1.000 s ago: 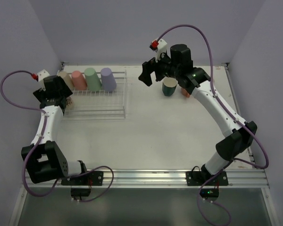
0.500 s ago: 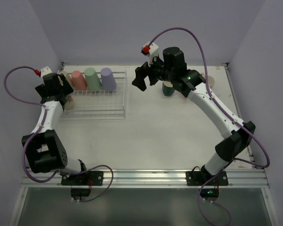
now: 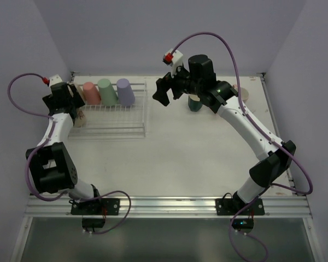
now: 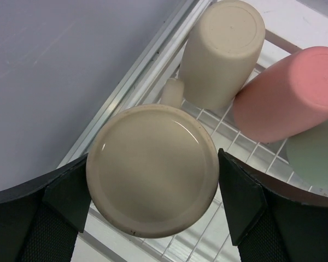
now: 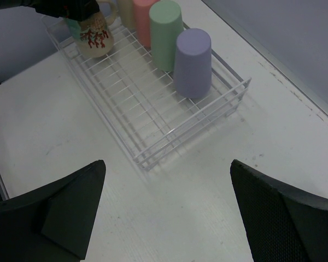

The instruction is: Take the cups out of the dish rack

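At the rack's (image 5: 126, 103) left end, the left gripper (image 4: 153, 191) straddles the upturned floral mug (image 5: 94, 39), jaws wide; whether they grip it is unclear. The beige cup (image 4: 221, 52), pink cup (image 4: 287, 90), green cup (image 5: 165, 33) and lilac cup (image 5: 192, 63) stand inverted along its far side. Right of the rack, the right gripper (image 5: 169, 202) hangs wide open.

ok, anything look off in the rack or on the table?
Nothing stands out. The plain cups stand upside down in a row in the rack; the floral mug sits upside down between the fingers of the left tool. No spills visible.
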Robot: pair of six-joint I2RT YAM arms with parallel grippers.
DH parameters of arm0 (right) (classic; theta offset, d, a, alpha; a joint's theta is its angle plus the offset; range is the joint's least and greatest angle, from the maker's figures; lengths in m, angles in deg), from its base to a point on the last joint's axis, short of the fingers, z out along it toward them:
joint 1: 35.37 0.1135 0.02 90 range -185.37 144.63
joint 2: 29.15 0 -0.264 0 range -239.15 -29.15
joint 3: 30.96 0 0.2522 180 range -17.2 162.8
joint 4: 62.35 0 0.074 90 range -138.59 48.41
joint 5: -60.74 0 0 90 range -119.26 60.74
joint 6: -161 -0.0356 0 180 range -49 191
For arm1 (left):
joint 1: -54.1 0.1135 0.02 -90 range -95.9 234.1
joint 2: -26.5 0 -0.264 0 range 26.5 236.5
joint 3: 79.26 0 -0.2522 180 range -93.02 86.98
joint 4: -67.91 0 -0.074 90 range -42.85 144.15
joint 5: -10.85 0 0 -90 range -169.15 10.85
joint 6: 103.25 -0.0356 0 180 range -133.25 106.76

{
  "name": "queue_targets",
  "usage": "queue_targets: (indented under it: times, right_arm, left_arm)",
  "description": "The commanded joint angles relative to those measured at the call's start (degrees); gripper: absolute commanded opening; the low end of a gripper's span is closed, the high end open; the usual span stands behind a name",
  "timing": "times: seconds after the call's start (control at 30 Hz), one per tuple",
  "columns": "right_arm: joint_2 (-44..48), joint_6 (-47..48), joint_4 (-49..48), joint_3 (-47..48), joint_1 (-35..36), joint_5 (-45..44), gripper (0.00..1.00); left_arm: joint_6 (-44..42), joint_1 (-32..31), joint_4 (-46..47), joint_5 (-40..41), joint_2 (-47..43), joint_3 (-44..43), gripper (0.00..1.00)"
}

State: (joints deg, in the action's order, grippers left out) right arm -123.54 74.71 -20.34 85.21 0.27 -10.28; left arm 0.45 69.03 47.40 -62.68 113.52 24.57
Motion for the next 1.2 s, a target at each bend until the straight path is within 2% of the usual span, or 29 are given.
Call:
queue_targets:
  times: [0.0,0.13,0.17,0.23,0.27,0.4,0.53,0.7,0.8,0.97,1.17]
  right_arm:
    - [0.4,1.0,-0.9,2.0,0.4,-0.8,0.99]
    - [0.5,0.9,-0.8,2.0,0.5,-0.7,0.99]
    - [0.5,0.9,-0.8,2.0,0.5,-0.7,0.99]
    - [0.6,0.9,-0.9,2.0,0.7,-0.8,0.99]
    - [0.6,0.6,-1.0,2.0,0.8,-0.7,0.99]
    - [1.0,-1.8,-2.4,1.5,1.5,-1.2,0.99]
    - [2.0,-6.2,-5.0,0.5,1.6,-3.0,0.99]
    - [5.3,-17.0,-12.7,-7.0,1.8,-2.5,0.99]
    - [8.0,-26.1,-22.2,-15.1,2.3,-2.7,0.99]
    - [8.9,-41.8,-40.8,-25.0,4.9,1.7,0.98]
    - [2.6,-56.9,-57.6,-26.8,7.7,6.1,0.95]
  left_arm:
    - [-1.6,0.4,4.1,0.1,-0.2,-1.2,0.92]
    - [-1.6,0.4,5.7,0.7,-1.2,0.7,0.78]
    - [-1.5,0.4,5.7,0.6,-1.9,1.0,0.70]
    - [-0.8,0.4,5.7,0.5,-2.7,1.8,0.61]
    - [0.1,0.4,5.7,0.1,-3.3,2.2,0.51]
    - [3.3,0.4,7.8,-1.7,-7.8,4.5,0.32]
    - [6.8,0.4,7.8,-2.3,-13.4,7.4,0.25]
    - [10.8,0.2,7.9,-7.5,-21.1,11.1,0.22]
    - [12.7,0.0,7.8,-10.6,-24.5,12.7,0.22]
    - [14.4,0.0,7.9,-14.2,-29.0,12.8,0.21]
    - [19.2,-0.1,9.2,-21.3,-32.1,11.1,0.19]
